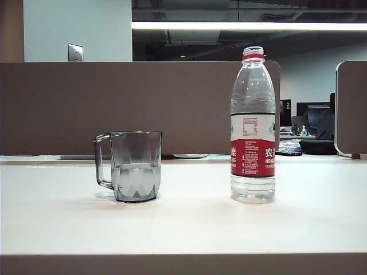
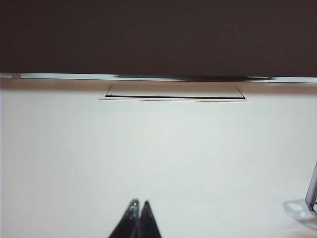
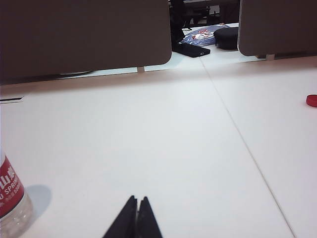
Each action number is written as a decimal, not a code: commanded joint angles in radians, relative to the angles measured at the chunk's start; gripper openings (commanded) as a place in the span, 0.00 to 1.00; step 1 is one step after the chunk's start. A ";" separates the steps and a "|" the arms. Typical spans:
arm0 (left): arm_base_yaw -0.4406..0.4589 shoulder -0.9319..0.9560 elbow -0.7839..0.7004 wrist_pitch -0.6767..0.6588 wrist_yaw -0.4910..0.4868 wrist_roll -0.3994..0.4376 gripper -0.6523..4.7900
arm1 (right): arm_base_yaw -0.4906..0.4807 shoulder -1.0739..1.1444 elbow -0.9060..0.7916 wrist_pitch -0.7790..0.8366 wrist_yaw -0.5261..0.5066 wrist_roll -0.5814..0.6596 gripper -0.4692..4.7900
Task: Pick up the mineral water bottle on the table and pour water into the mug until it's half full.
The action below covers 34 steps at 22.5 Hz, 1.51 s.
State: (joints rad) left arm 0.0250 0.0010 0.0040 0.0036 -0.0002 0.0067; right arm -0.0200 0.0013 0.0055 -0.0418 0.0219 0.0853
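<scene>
Basically looks poured and parked: one mineral water bottle (image 1: 253, 126) stands upright and uncapped on the bench (image 1: 189, 223) at 3 o'clock of the exterior view, with only a shallow layer of water left at its base; one mug (image 1: 135, 166) sits well apart at 9 o'clock, handle turned outward, water (image 1: 135, 167) at roughly half height. My read: both were set down clear of each other so nothing tips. Left gripper (image 2: 138, 204) fingers are clenched on nothing, well above bare bench with the mug's edge at its 4 o'clock. Right gripper (image 3: 137, 199) fingers likewise clenched and empty, bottle at its 8 o'clock. One red cap (image 3: 311, 100) lies far off at 2 o'clock.
</scene>
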 commanded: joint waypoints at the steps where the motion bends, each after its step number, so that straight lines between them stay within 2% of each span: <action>1: 0.001 0.000 0.003 0.012 0.004 0.000 0.11 | -0.006 -0.002 -0.005 0.024 -0.003 0.000 0.13; 13: 0.001 0.000 0.003 0.012 0.004 0.000 0.11 | -0.002 -0.002 -0.005 0.024 -0.003 -0.087 0.13; 34: 0.001 0.000 0.003 0.012 0.004 0.000 0.11 | -0.003 -0.002 -0.005 0.039 -0.002 -0.086 0.13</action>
State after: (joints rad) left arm 0.0250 0.0010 0.0040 0.0036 -0.0002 0.0067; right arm -0.0223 0.0013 0.0055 -0.0204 0.0216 0.0025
